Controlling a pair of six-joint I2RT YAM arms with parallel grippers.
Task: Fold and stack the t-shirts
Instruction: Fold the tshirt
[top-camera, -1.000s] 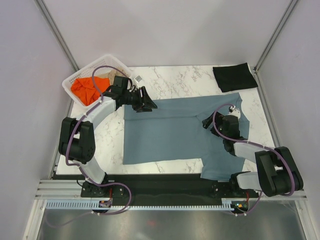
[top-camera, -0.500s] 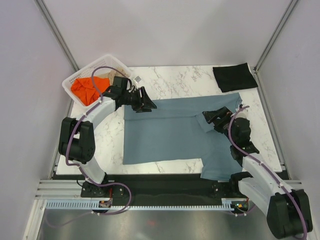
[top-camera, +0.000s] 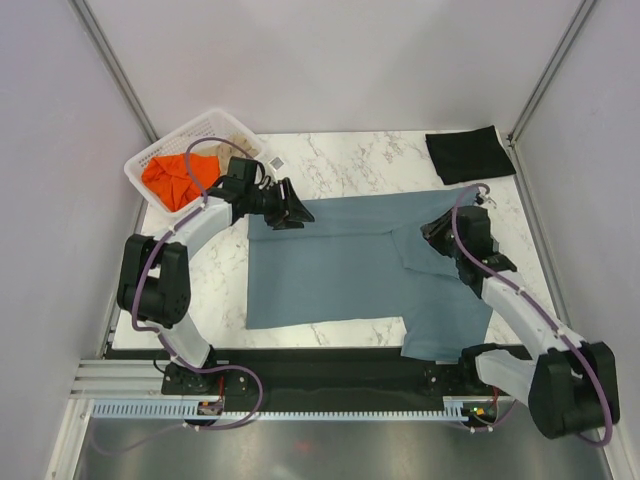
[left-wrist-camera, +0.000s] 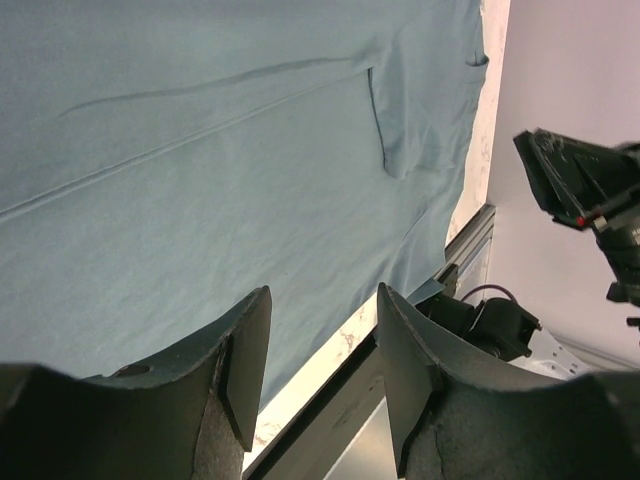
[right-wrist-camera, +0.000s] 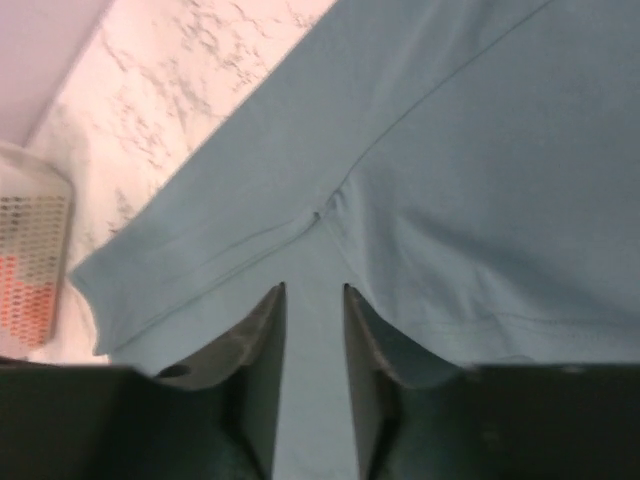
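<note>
No legible text, brand, number or sign in any view. Small white square with dark pattern (top-camera: 273, 160) on the table (top-camera: 350, 160), just right of the basket (top-camera: 170, 138): too small to read. Blue-grey shirt (top-camera: 330, 270), right of basket: plain cloth.

basket (top-camera: 228, 124) blocks far-left corner, bare marble (top-camera: 350, 160) beyond shirt (top-camera: 330, 265)

The left arm reaches forward and bends inward, its left gripper (top-camera: 296, 212) pointing right with fingers (left-wrist-camera: 245, 360) spread well apart. The right arm stretches forward (elbow bowed outward), the right gripper (top-camera: 434, 230) angled left, its pads parted only narrowly.
</note>
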